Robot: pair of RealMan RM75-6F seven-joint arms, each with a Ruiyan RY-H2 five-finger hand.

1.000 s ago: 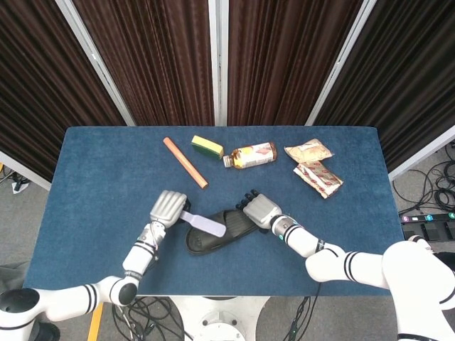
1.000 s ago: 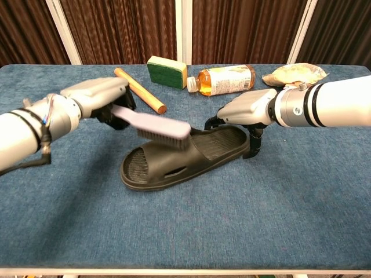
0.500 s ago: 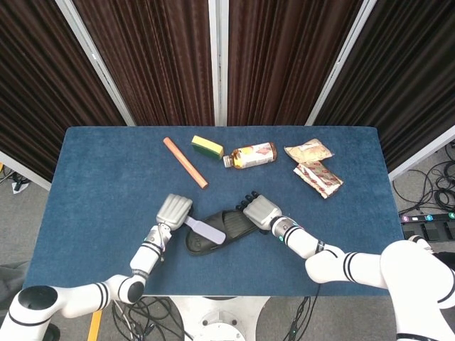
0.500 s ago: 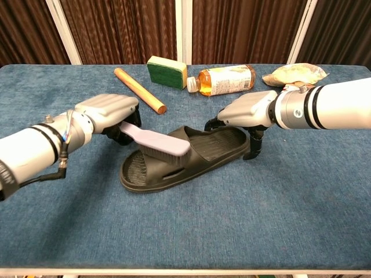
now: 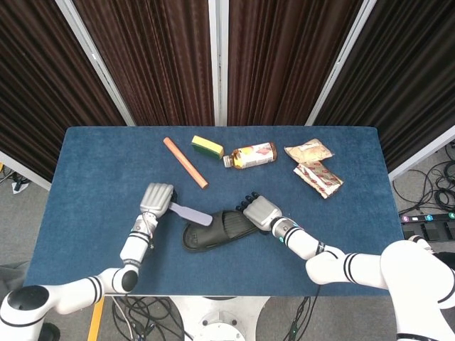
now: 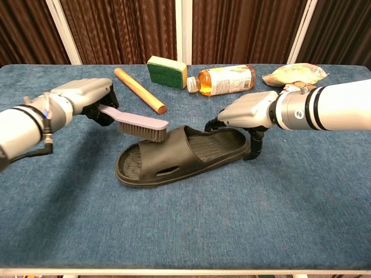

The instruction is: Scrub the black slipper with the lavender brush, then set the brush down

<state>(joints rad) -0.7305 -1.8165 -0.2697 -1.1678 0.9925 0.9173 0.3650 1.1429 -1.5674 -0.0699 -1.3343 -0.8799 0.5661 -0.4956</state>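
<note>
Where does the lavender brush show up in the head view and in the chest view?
Head view: lavender brush left of centre, held by the left hand, just left of the black slipper.
Chest view: brush upper left of centre, above the slipper's left end.
Shared landmark: the wooden stick behind it.

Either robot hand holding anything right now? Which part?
Left robot hand grips the lavender plastic brush by its handle end. Right robot hand rests on the heel end of the black rubber slipper, steadying it.
</note>
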